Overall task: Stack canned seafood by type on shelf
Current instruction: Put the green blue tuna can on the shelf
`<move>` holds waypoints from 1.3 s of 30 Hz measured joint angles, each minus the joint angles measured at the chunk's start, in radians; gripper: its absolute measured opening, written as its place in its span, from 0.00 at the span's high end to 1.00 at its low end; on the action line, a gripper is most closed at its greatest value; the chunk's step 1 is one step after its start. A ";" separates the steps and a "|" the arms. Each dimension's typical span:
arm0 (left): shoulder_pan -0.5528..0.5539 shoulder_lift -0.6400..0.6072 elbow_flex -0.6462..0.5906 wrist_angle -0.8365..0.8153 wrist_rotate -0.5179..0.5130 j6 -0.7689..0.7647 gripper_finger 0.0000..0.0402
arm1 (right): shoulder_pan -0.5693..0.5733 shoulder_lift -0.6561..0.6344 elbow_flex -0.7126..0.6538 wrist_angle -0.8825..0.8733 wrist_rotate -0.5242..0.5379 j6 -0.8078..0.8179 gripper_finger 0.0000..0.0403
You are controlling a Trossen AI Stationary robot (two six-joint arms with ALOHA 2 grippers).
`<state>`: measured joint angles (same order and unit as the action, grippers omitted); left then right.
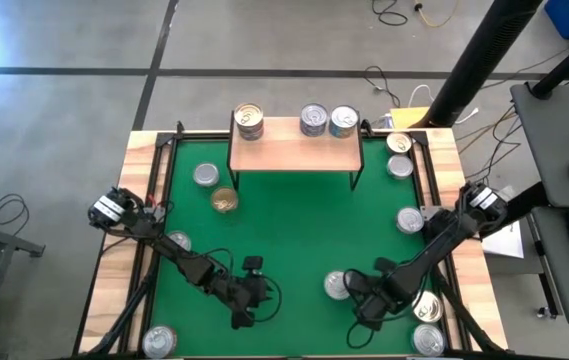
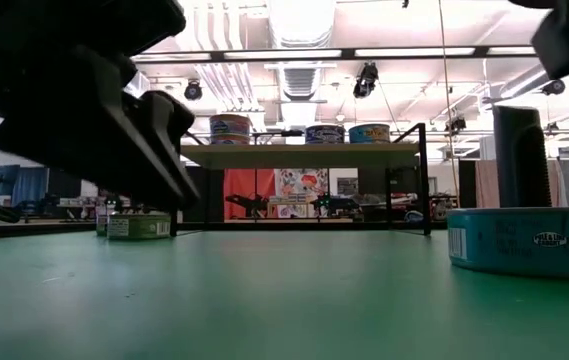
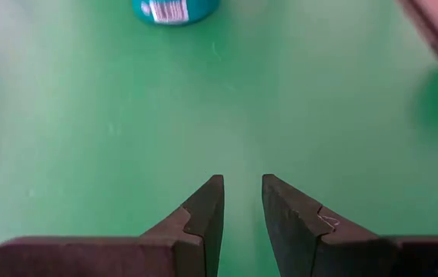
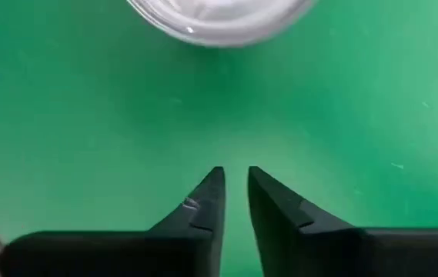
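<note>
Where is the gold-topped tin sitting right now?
In the high view the gold-topped tin stands on the green mat left of centre, just in front of the shelf near its left legs, close beside a silver-topped tin.

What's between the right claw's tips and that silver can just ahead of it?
Only bare green mat separates the right gripper from the can, in its wrist view.

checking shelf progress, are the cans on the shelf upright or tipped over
Upright. The cans stand on the shelf with their round tops facing up in the high view, and they sit flat in the low view.
</note>
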<state>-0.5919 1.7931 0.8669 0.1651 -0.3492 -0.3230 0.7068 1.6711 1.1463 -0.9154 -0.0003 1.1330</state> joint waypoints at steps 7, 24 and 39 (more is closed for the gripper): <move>0.001 0.000 0.000 0.133 0.045 0.052 0.81 | -0.035 0.038 -0.065 0.017 0.082 0.004 0.62; 0.012 0.003 -0.037 0.133 -0.082 -0.031 0.34 | -0.107 0.066 0.014 0.346 0.213 -0.377 0.22; 0.084 0.093 -0.098 0.286 -0.129 -0.029 0.09 | -0.112 0.066 0.003 0.356 0.300 -0.390 0.09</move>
<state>-0.5082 1.8866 0.7692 0.4509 -0.4786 -0.3521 0.5953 1.7374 1.1492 -0.5592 0.2997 0.7429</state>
